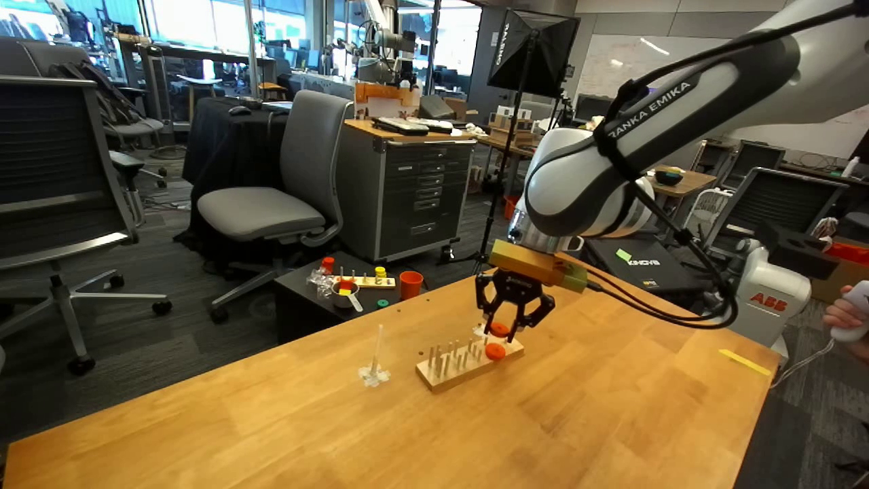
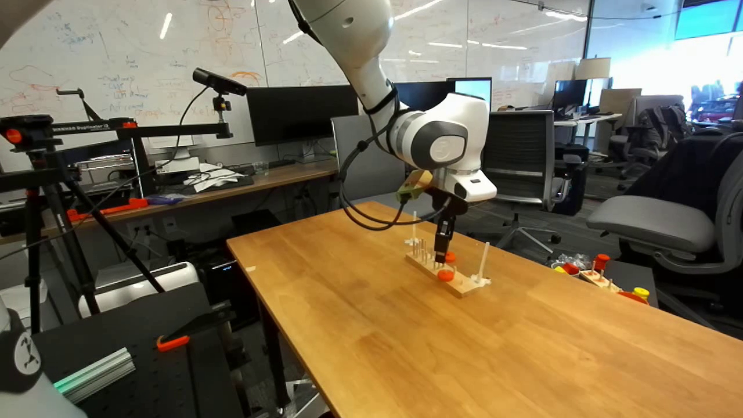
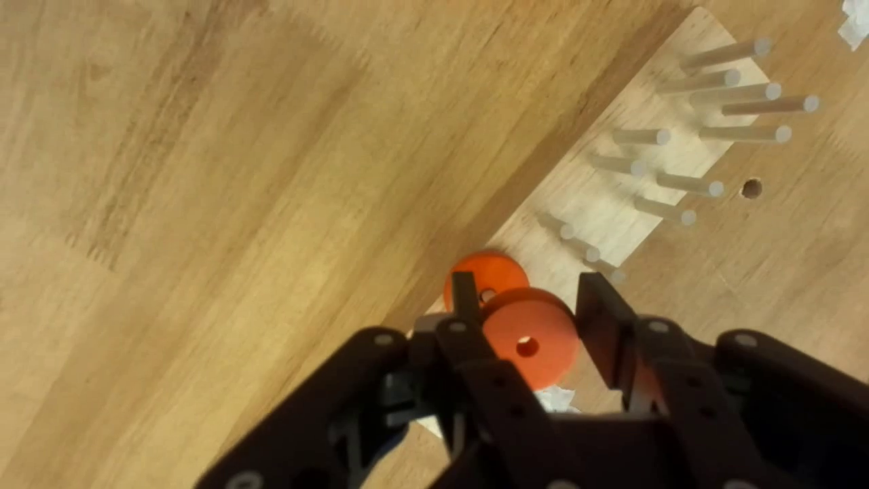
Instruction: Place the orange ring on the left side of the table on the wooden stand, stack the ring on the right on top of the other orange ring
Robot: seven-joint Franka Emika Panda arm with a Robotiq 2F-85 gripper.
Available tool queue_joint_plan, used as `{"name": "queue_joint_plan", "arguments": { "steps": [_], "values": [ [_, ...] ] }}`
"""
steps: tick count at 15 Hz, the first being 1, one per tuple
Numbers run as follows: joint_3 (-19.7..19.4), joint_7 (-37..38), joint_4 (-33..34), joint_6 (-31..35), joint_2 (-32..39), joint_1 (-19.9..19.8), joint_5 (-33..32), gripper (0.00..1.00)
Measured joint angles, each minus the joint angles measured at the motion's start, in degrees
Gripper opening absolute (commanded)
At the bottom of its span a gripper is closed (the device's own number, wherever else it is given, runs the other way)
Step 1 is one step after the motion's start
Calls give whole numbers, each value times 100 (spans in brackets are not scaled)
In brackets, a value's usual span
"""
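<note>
As end effector (image 3: pixel 528 297) grips, ring (image 3: pixel 551 329) between fingertips (image 3: pixel 599 305)

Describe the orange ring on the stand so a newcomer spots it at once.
On the table, find the stand, a pale pegged block beneath the gripper. The orange ring lies flat on it. Of two such rings there, it is the lower one; the other ring sits between the gripper's jaws.

On the table (image 1: pixel 489 421), the stand (image 1: pixel 468 371); on it, the lower ring (image 1: pixel 495 352); within the end effector (image 1: pixel 500 335), the upper ring (image 1: pixel 500 329).
</note>
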Motion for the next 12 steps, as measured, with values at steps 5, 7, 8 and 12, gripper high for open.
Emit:
{"name": "queue_joint_plan", "arguments": {
  "steps": [5, 7, 8, 12],
  "values": [
    [1, 0, -21, -85, 12, 0, 0, 16],
    [1, 0, -22, -113, 33, -1, 0, 16],
    [0, 0, -22, -118, 47, -2, 0, 16],
    [0, 0, -19, -121, 125, -19, 0, 16]
  ]
}}
